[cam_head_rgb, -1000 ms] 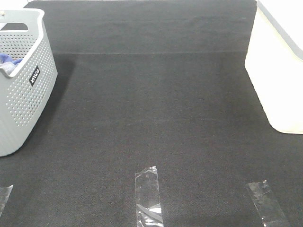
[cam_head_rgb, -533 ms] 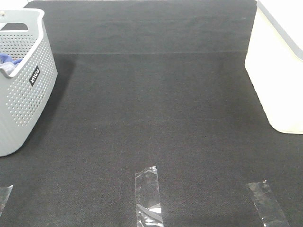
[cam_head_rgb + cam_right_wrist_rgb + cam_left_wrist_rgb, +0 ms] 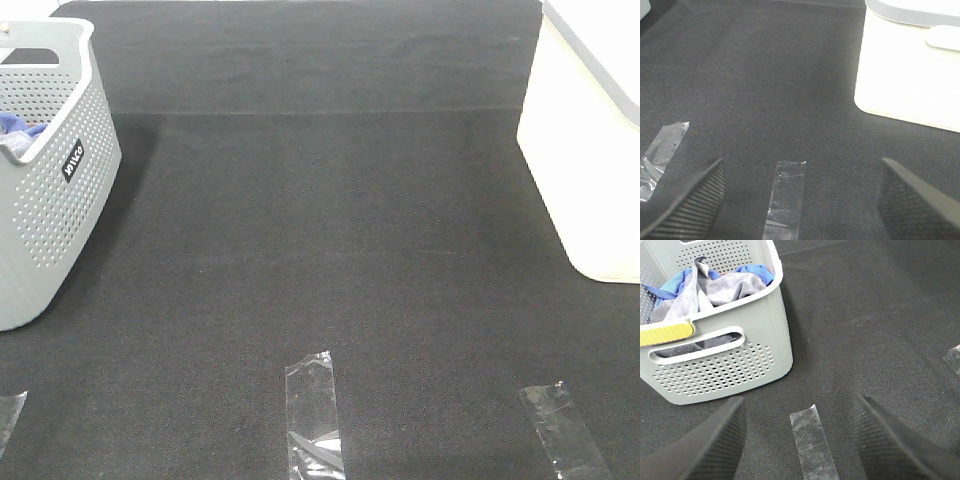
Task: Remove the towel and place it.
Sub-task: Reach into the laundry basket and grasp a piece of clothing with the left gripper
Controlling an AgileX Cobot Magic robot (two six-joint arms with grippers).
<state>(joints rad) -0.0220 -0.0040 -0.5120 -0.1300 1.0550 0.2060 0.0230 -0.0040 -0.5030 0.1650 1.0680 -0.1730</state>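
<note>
High view. Grey perforated basket (image 3: 50, 200) at the left edge of the black mat (image 3: 330, 220), white bin (image 3: 590, 150) at the right edge, tape strips (image 3: 313, 410) along the near edge, probably as position marks. No arm in frame. Only a scrap of blue cloth (image 3: 15, 123) showing over the rim.

Left wrist view. Towel (image 3: 715, 290) crumpled inside the basket, grey-lavender, lying over and beside the blue cloth, one hemmed corner poking up. Yellow tag (image 3: 665, 332) on the near handle. Left gripper (image 3: 800, 440) parked back from the basket above the mat, jaws part open, nothing between them; judged ready for a reach into the basket, task not yet begun.

Right wrist view. Right gripper (image 3: 800, 195) spread wide and empty, above a tape strip, near the white bin. Broad bare middle of the mat judged as room for laying the towel down.
</note>
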